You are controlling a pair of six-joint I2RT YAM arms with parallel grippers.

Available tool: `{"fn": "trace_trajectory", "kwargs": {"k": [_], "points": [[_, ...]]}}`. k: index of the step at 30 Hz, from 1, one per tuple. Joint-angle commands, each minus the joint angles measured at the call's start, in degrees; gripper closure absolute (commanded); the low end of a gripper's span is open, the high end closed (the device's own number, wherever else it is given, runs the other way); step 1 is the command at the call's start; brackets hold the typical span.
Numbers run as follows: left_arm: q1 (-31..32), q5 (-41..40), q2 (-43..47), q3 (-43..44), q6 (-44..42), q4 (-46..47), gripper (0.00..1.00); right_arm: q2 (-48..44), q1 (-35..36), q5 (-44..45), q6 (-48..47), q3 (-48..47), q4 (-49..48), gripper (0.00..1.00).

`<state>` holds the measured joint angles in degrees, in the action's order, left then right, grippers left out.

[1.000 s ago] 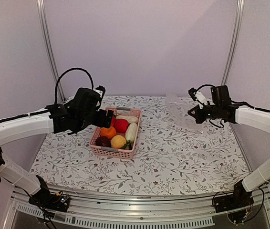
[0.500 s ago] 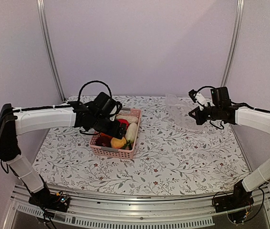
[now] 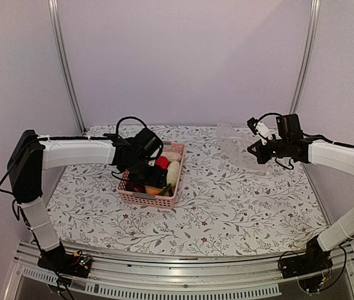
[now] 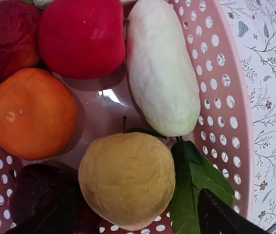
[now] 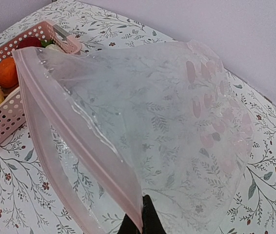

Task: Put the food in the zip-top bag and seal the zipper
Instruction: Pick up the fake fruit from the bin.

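- Now, top view: the left end effector has dropped from beside the pink basket down into it, right over the food. The right end effector has not moved. It holds the zip-top bag by its mouth edge over the worktop, well apart from the basket. We judge the first pick is starting and nothing is bagged yet.
- Left wrist: jaws are spread wide on either side of the yellow lemon, not closed on it. The orange, red fruit, white radish and maroon piece all lie in the basket.
- Right wrist: pinched narrow on the pale pink zipper. The bag is clear, crinkly and empty, and its mouth looks open toward the basket.
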<state>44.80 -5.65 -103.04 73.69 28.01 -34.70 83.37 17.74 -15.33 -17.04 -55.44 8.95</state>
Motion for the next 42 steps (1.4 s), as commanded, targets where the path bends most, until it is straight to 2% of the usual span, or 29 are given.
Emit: {"fn": "trace_trajectory", "kwargs": {"k": [1,9,18,24,36,42], "points": [[-1.0,1.2,-2.6,1.8,1.1,-1.3,0.15,-0.5,0.2,0.2,-0.7,0.6,-0.1,1.0],[-1.0,0.5,-6.0,3.1,1.0,-2.1,0.16,-0.2,0.2,0.2,-0.6,0.3,0.3,1.0],[-1.3,2.3,-6.3,3.8,-0.2,-1.5,0.39,-0.6,0.3,0.7,-1.2,0.6,0.1,1.0],[-1.4,0.4,-3.2,4.0,-0.7,-2.0,0.47,0.0,0.2,0.6,-1.1,0.4,0.3,1.0],[-1.5,-6.2,2.8,9.0,-3.2,-4.8,0.48,0.4,0.3,0.4,-1.2,0.4,0.3,1.0],[-1.2,-4.8,3.9,9.7,-3.1,0.1,0.5,0.3,0.2,0.4,-1.0,0.3,0.4,1.0]]}}
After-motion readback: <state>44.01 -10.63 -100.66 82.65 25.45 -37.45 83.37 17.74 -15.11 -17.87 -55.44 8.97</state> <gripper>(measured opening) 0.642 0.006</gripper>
